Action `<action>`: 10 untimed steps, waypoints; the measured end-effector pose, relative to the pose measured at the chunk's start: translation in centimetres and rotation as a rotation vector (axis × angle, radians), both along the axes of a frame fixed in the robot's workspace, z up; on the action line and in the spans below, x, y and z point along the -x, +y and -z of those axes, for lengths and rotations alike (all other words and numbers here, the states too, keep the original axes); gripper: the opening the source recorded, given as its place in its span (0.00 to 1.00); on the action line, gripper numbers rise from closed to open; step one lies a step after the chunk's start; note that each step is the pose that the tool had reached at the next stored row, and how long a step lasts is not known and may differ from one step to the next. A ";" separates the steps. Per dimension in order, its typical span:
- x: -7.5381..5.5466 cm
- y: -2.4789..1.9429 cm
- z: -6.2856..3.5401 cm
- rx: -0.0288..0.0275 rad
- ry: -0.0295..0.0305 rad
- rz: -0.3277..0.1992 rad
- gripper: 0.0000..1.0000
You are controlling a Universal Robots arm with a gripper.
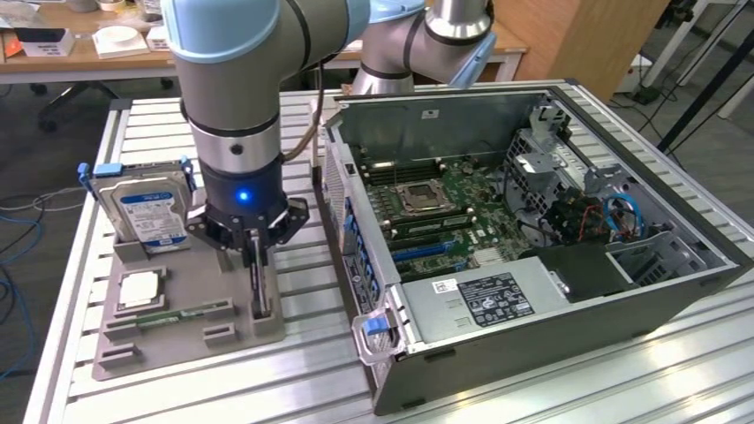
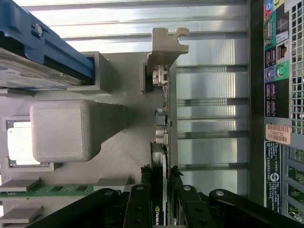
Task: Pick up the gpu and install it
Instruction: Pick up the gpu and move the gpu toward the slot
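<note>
The gpu (image 2: 162,124) stands on edge in a slot of the grey holder tray (image 1: 177,340), its silver bracket (image 2: 165,47) at one end. In the exterior view the gpu (image 1: 263,296) shows as a thin dark card at the tray's right side, beside the open computer case (image 1: 531,230). My gripper (image 1: 258,265) comes straight down onto the card. In the wrist view my gripper (image 2: 160,173) has a black finger on each side of the card's top edge, pressed against it. The card still sits in its slot.
On the same tray stand a silver hard drive (image 1: 147,212) in a blue carrier, a processor chip (image 1: 139,290) and a green memory stick (image 1: 183,314). A grey block (image 2: 61,130) rises from the tray close to the card. The case's rear wall (image 2: 278,95) is close alongside.
</note>
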State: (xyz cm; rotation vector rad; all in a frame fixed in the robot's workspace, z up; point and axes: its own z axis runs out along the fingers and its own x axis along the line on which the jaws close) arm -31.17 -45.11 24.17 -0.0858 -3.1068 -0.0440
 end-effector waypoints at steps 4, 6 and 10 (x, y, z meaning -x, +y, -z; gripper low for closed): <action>0.0 0.00 -0.55 0.0001 0.0000 0.000 0.26; 0.0 0.00 -0.79 0.0002 0.0000 0.000 0.26; 0.0 0.00 -1.30 0.0002 -0.0001 0.000 0.26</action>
